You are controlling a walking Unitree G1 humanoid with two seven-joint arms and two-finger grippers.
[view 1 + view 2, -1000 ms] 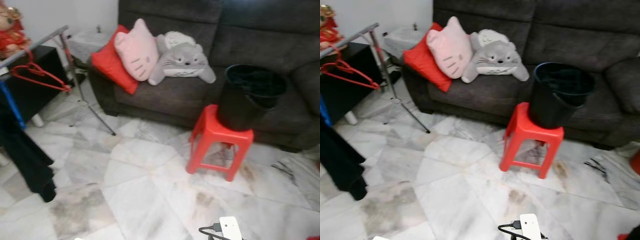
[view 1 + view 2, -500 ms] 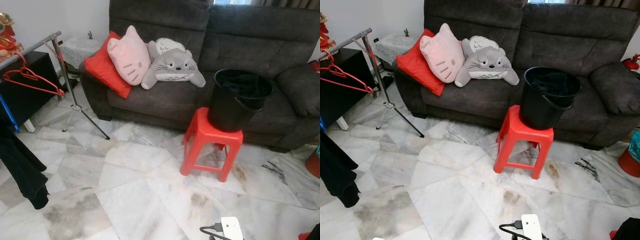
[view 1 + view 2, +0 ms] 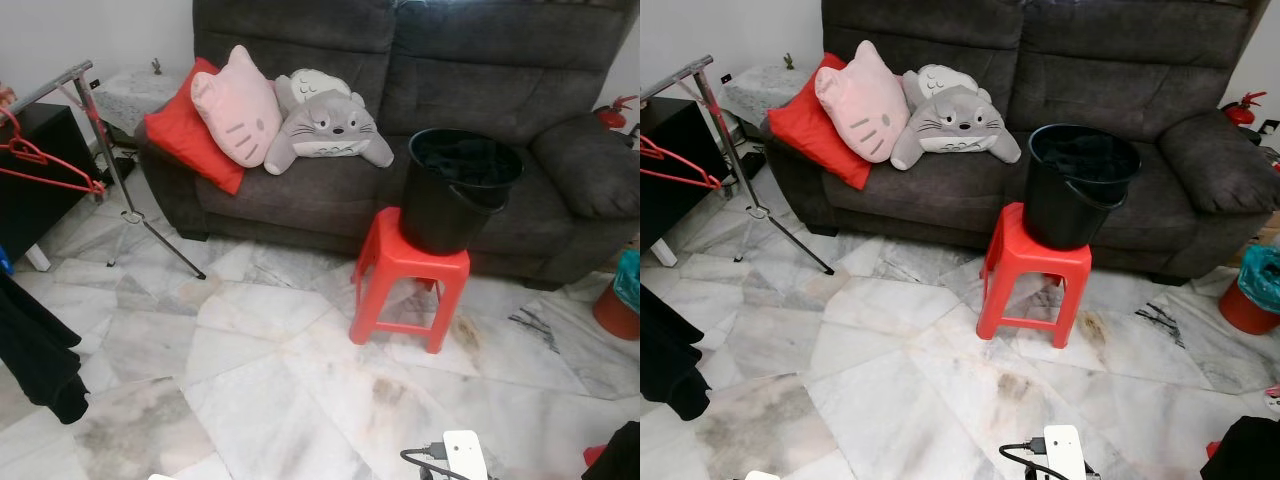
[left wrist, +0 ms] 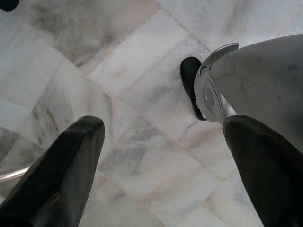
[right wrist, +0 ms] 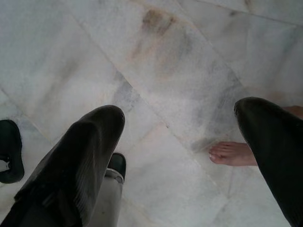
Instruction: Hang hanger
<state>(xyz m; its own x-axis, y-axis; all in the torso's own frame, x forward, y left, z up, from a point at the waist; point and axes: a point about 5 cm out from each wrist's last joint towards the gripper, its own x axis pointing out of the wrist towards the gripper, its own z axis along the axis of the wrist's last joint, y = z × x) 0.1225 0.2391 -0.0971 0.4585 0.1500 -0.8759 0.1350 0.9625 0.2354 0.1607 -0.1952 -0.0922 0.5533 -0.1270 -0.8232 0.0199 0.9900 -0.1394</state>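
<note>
At the far left edge of the frame a red hanger (image 3: 45, 165) already hangs from the slanted metal rail of a clothes rack (image 3: 60, 85), whose thin legs splay out onto the marble floor (image 3: 270, 380) to keep it standing. Below it, at lower left, a black garment (image 3: 35, 350) droops from the same side, so that corner looks like where hanging gets done.

Moving right, a dark grey sofa (image 3: 450, 60) spans the upper frame, with a red cushion (image 3: 170, 135), a pink cat-face cushion (image 3: 235, 105) and a grey plush cushion (image 3: 325, 125) propped against its back. In front of it, near centre, a red plastic stool (image 3: 405, 290) carries a black bucket (image 3: 460, 185), lifted up, I would guess, for easy reach. At the bottom, right of centre, the white camera on my own right wrist shows above the floor.

Both arms hang low. The left gripper (image 4: 161, 156) points at bare tiles beside the robot's own leg, jaws spread wide and holding nothing. The right gripper (image 5: 182, 142) is the same, wide open and empty; a person's bare foot (image 5: 232, 153) stands on the floor close by. With nothing in hand, I judge the robot has yet to fetch a hanger.
</note>
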